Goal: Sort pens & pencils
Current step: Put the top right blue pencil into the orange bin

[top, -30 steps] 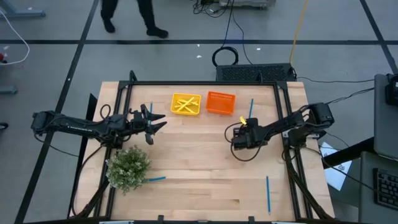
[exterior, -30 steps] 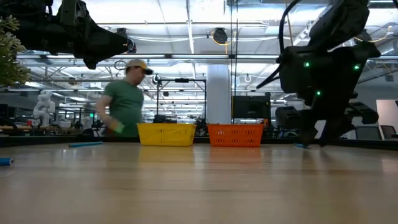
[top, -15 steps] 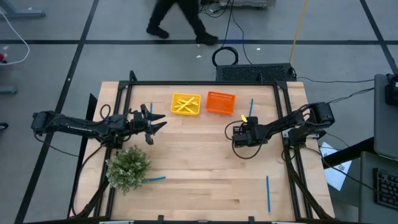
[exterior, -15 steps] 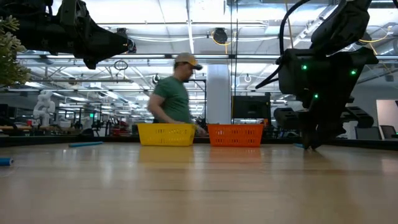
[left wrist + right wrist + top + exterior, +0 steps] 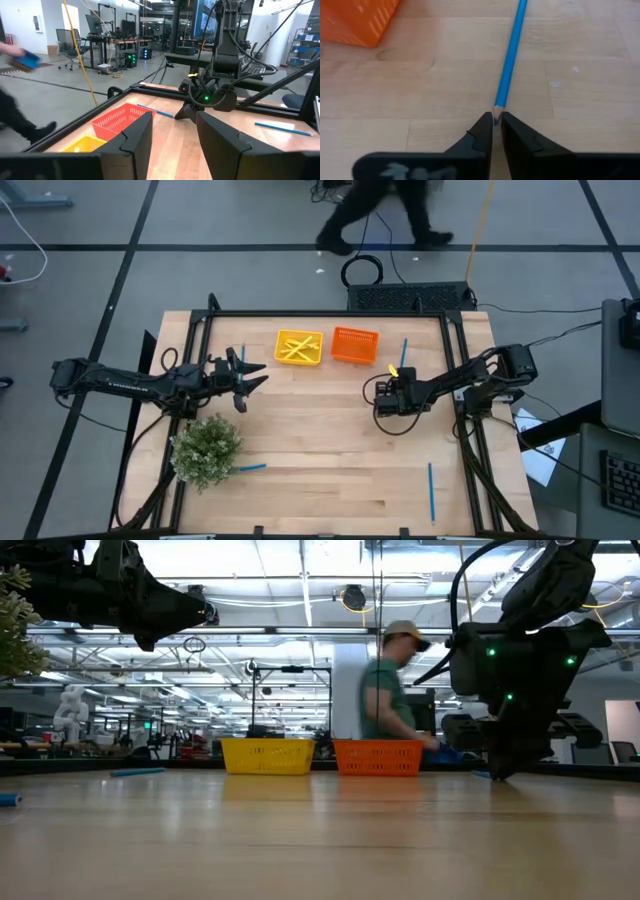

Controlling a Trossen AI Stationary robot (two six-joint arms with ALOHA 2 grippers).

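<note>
A blue pencil [image 5: 510,55] lies flat on the wood at the far right, just right of the orange tray [image 5: 354,345]. My right gripper [image 5: 496,131] slants down at the pencil's near, sharpened end and is shut on it. In the low view this gripper [image 5: 497,773] reaches down to the table. My left gripper [image 5: 250,375] hovers open above the table's left side, level and holding nothing. The yellow tray [image 5: 299,347] holds several yellow pencils. My right gripper pinches the blue pencil's sharpened tip [image 5: 496,116] between the free ends of its two fingers. The fingers slant down from the near side and lie along the pencil's line. The pencil lies on the table, pointing away toward the far edge.
Three more blue pencils lie about: one by the left gripper [image 5: 242,355], one beside the bushy plant [image 5: 250,468], one near the front right [image 5: 431,490]. The plant [image 5: 207,448] stands front left. A person [image 5: 390,690] walks behind the table.
My right gripper has shut its fingers on the blue pencil's tip, staying almost in place. The pencil lies where it was. A person has walked from left to right behind the table's far edge.
</note>
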